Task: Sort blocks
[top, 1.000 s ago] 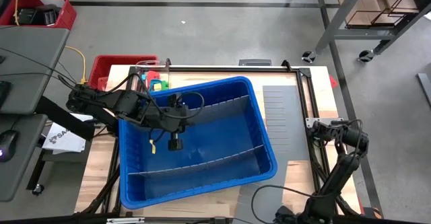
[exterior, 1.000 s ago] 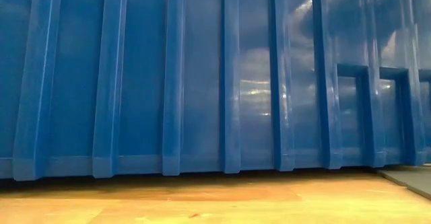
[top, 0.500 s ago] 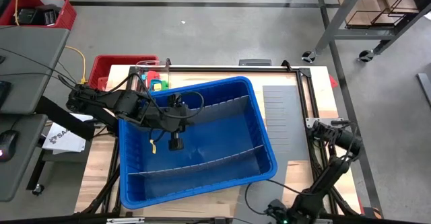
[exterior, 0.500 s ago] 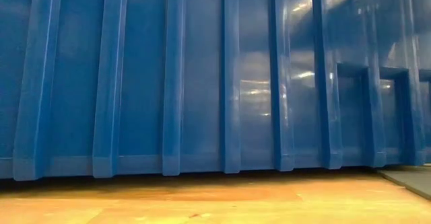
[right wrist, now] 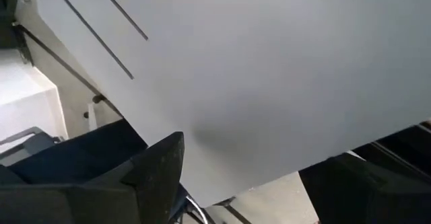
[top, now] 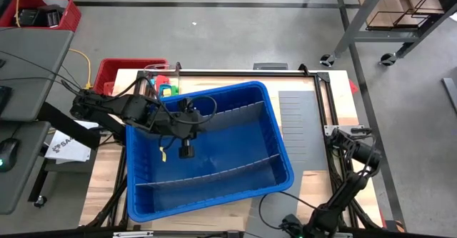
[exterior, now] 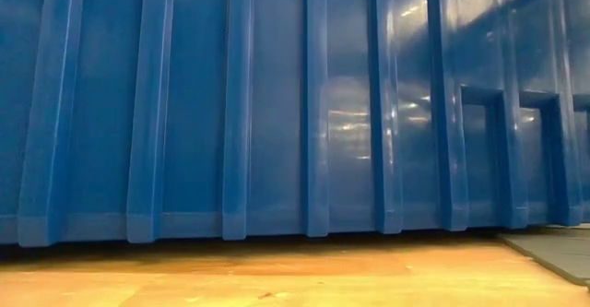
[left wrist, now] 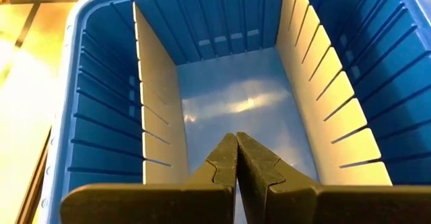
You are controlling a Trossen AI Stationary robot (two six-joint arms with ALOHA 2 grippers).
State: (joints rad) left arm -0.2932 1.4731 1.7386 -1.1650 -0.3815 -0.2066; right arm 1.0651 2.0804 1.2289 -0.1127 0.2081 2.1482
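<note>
A pale wooden table [top: 111, 174] on a grey concrete floor carries a large blue bin [top: 278, 149] split by two thin grey dividers [left wrist: 156, 109]. The blocks [top: 166, 89], a small bright cluster, lie outside the bin just beyond its far left corner, and none shows in any compartment. The left gripper [left wrist: 236, 158] hangs above the middle compartment, fingers pressed together, holding nothing. The right gripper [right wrist: 239, 167] moves down at the table's near edge over a loose slotted grey panel [top: 298, 127], fingers spread wide and empty. Sorting looks barely begun; the next move likely calls for closing the right gripper at the grey panel.
</note>
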